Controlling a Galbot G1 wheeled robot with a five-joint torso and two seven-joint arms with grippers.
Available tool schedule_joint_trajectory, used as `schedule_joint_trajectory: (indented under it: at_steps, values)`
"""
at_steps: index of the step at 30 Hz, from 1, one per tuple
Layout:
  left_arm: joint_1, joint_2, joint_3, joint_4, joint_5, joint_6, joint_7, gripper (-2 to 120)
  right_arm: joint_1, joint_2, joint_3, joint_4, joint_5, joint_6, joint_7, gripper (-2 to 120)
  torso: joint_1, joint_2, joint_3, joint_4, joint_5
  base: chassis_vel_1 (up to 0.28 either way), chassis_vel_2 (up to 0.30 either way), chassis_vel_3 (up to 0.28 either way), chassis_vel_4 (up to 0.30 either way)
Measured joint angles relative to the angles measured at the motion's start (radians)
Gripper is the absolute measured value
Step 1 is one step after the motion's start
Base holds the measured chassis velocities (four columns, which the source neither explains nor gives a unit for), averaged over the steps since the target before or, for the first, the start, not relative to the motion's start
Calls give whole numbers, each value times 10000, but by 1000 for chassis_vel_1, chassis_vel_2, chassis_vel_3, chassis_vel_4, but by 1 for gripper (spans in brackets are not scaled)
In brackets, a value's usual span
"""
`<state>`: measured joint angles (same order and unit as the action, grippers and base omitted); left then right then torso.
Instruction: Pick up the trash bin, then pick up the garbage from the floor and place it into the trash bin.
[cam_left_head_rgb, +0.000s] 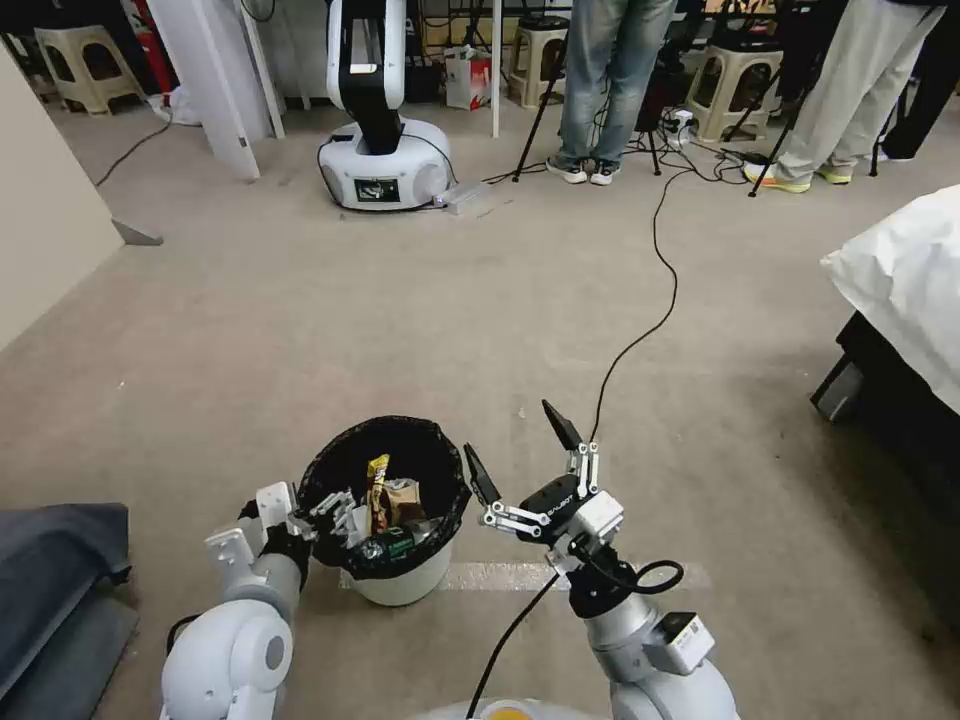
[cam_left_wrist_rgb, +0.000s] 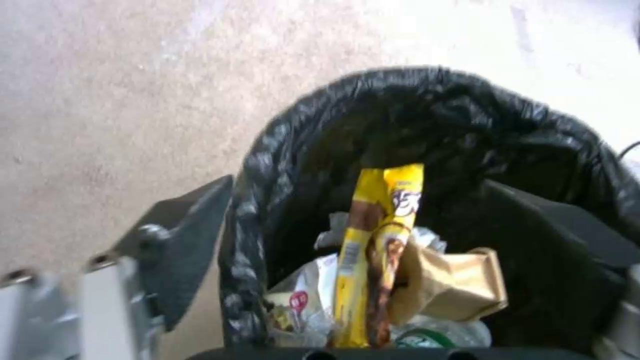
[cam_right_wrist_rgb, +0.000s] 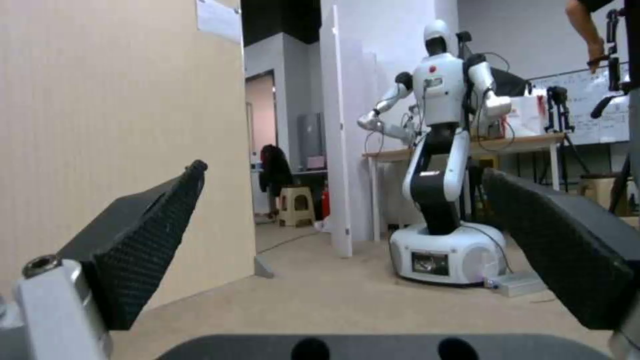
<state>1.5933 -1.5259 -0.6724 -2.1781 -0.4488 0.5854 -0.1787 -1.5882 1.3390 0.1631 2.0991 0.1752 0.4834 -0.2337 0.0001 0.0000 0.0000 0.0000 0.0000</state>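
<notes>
Evidently the left pincer is open astride the rim of the trash bin, one finger outside the wall and the other inside the black bag liner, with the bin close in front of the robot's base and, as far as I can judge, resting on the carpet. The bin's mouth is facing up and within easy reach of the other arm. Inside lies the garbage: a yellow snack wrapper standing nearly upright, a brown cardboard scrap leaning against it, white paper scraps and a small green-labelled bottle (its label just visible at the bottom of the pile). The right pincer hovers beside the bin well above rim height, fingers spread wide with nothing between them, pointing out across the room; it looks like the pose of a hand that has nothing to carry. I can see no litter on the stretch of floor ahead, so the collecting seems close to finished. Around the work, a black cable snakes over the carpet just past the right pincer and could snag a low sweep. A bed with white covering stands well off on the right, a dark grey cloth lies at the left, and another white robot is parked far ahead near stools and tripods.
</notes>
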Motion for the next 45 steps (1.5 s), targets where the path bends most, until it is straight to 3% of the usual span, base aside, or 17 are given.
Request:
schedule_joint_trajectory:
  at_steps: [4,8,10,12,14,16,17,18,20,23,24,31,36,45]
  values:
    - [202,4,8,-334,147,-244,16,100,19,3,-28,-30,-20,4,-3,100,-1,0,0,0,0,0,0,0,0]
    - [490,-37,132,-526,777,-1025,201,100,42,16,-58,-47,-34,4,-3,100,-1,0,0,0,0,0,0,0,0]
    - [692,-73,239,-535,1377,-2183,432,100,70,29,-59,-64,-38,4,35,100,0,0,0,0,0,0,0,0,0]
    - [772,-84,277,-535,1562,-2540,492,100,83,36,-59,-66,-50,4,106,100,-1,0,0,0,0,0,0,0,0]
    - [1102,-133,352,-385,2384,-4023,827,100,155,120,18,-90,-274,-136,826,100,-1,0,0,0,0,0,0,0,0]
    - [1173,-143,349,-342,2572,-4326,927,100,159,131,40,-93,-312,-186,956,100,0,0,0,0,-1,0,0,0,0]
    - [1482,-168,347,-169,3278,-5544,1279,100,136,174,162,-93,-458,-454,1591,100,0,0,0,2,1,0,0,0,0]
    - [1627,-170,381,-90,3529,-6138,1398,100,86,195,245,-90,-515,-590,1840,100,-1,0,0,2,0,0,0,0,0]
    - [1739,-170,432,-52,3685,-6515,1463,100,53,210,305,-88,-565,-675,2006,100,-1,0,0,-1,-1,0,0,0,0]
    - [2312,-253,615,82,4324,-8022,1700,100,19,290,488,-107,-823,-874,2460,100,-1,0,0,0,1,0,0,0,0]
    - [2312,-253,615,82,4324,-8022,1700,100,19,290,488,-107,-823,-874,2460,100,-1,0,0,0,1,0,0,0,0]
    - [2857,-377,622,830,4816,-10185,1750,100,-16,498,633,-197,-1222,-1077,2940,100,-1,0,0,0,-1,0,0,0,0]
    - [3021,-451,577,1177,4971,-11052,1602,100,-102,615,694,-236,-1422,-1173,3212,100,-1,0,-1,0,0,0,0,0,0]
    - [3062,-507,584,1336,5258,-11299,1155,100,-128,689,836,-221,-1640,-1301,3372,100,-1,0,0,0,0,0,0,0,0]
